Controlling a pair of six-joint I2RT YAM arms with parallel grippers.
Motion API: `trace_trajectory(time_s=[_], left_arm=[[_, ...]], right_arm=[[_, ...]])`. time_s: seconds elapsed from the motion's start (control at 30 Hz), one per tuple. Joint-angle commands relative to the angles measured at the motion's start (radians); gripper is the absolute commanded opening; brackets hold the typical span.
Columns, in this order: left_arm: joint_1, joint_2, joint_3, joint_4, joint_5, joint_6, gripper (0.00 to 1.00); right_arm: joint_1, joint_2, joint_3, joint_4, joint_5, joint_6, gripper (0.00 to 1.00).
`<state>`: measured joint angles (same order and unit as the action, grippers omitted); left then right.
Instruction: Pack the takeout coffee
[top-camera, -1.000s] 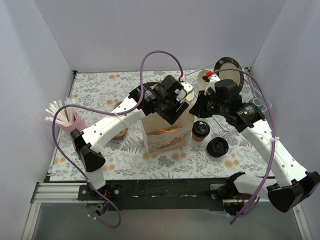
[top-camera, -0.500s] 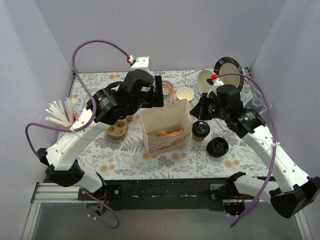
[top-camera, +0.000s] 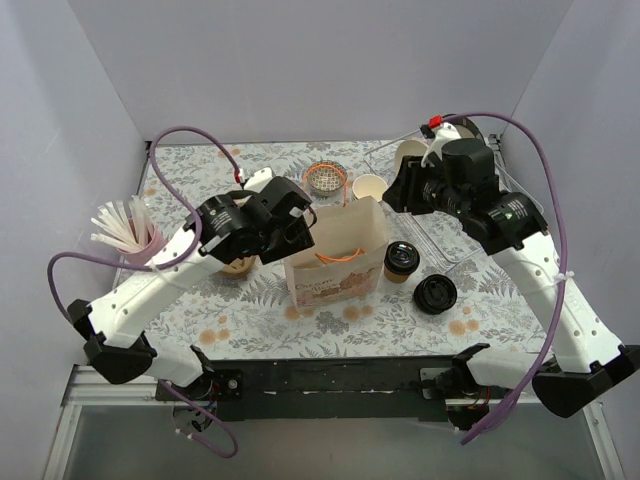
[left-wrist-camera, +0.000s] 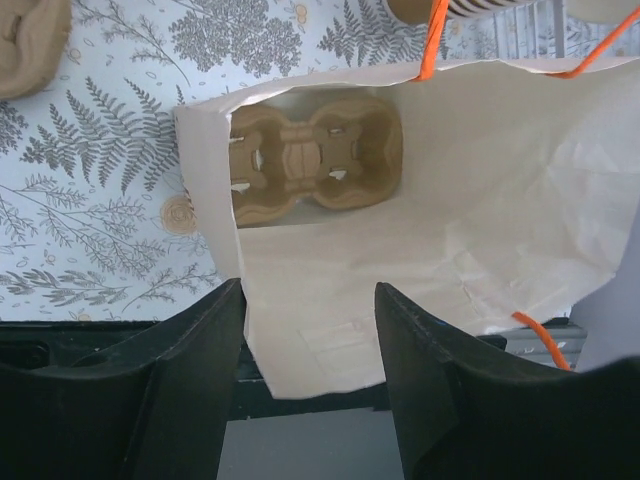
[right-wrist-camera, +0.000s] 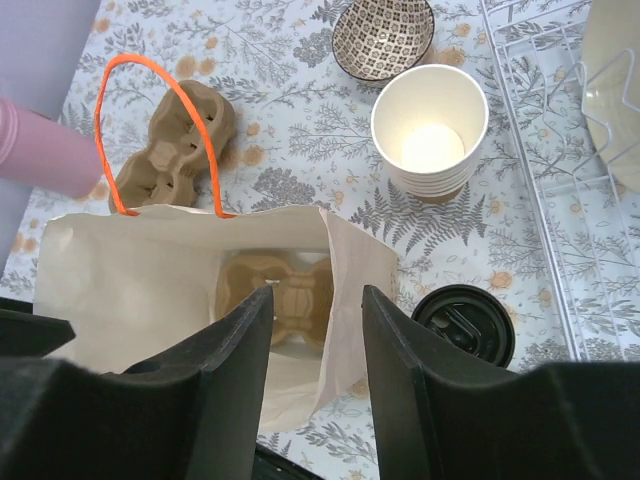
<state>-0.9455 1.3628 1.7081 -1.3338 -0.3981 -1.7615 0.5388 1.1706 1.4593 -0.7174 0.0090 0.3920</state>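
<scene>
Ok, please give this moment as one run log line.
left gripper: open, at paper bag | right gripper: open, near bag | takeout coffee: beside bag, not packed

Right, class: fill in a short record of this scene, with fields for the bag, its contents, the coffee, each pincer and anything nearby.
paper bag: upright, mouth open, orange handles
inside bag: moulded cup carrier, no cup in it
takeout coffee: lidded, standing on the table just right of the bag, not yet packed
left pincer: open, empty, over the bag
right pincer: open, empty, to the right of the bag
nearby: loose black lid; stack of paper cups
</scene>
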Motion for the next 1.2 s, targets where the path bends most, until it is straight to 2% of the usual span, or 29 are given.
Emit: trace_trajectory(time_s=[0.0, 0.27, 0.47, 0.53, 0.67, 0.73, 0.8, 0.87, 0.9, 0.93, 0.97, 1.07, 1.17], left_arm=[[-0.003, 0.053, 0.04, -0.034, 0.024, -0.06, 0.52], [-0.003, 0.114, 0.116, -0.047, -0.033, 0.066, 0.51], [-0.003, 0.079, 0.163, -0.048, -0.162, 0.21, 0.62], [-0.003, 0.044, 0.148, -0.032, -0.208, 0.308, 0.64], [-0.001, -0.04, -0.019, 0.138, -0.238, 0.545, 0.72], [0.002, -0.071, -0.054, 0.208, -0.258, 0.696, 0.71], [0.051, -0.071, -0.077, 0.289, -0.263, 0.767, 0.68], [0.099, -0.073, -0.088, 0.37, -0.237, 0.852, 0.63], [0.146, -0.08, -0.112, 0.408, -0.176, 0.9, 0.63], [0.165, -0.106, -0.126, 0.45, -0.057, 0.945, 0.64], [0.175, -0.12, -0.143, 0.517, 0.005, 1.021, 0.64], [0.206, -0.157, -0.237, 0.626, 0.152, 1.121, 0.63], [0.244, -0.105, -0.213, 0.599, 0.278, 1.155, 0.58]], right_arm=[[0.004, 0.079, 0.104, -0.097, 0.013, -0.096, 0.5], [0.035, 0.201, 0.2, -0.154, -0.049, -0.12, 0.5], [0.09, 0.244, 0.222, -0.181, 0.045, -0.127, 0.52], [0.092, 0.25, 0.233, -0.192, 0.089, -0.137, 0.51], [0.092, 0.262, 0.278, -0.201, 0.083, -0.169, 0.49], [0.092, 0.262, 0.299, -0.205, 0.049, -0.173, 0.49], [0.092, 0.261, 0.315, -0.211, 0.011, -0.18, 0.49], [0.092, 0.247, 0.312, -0.211, 0.003, -0.182, 0.49], [0.09, 0.242, 0.3, -0.212, 0.003, -0.183, 0.49], [0.09, 0.236, 0.294, -0.217, 0.009, -0.185, 0.48], [0.09, 0.225, 0.288, -0.218, 0.014, -0.186, 0.48], [0.09, 0.213, 0.274, -0.235, 0.035, -0.177, 0.48], [0.09, 0.216, 0.286, -0.287, 0.074, -0.162, 0.48]])
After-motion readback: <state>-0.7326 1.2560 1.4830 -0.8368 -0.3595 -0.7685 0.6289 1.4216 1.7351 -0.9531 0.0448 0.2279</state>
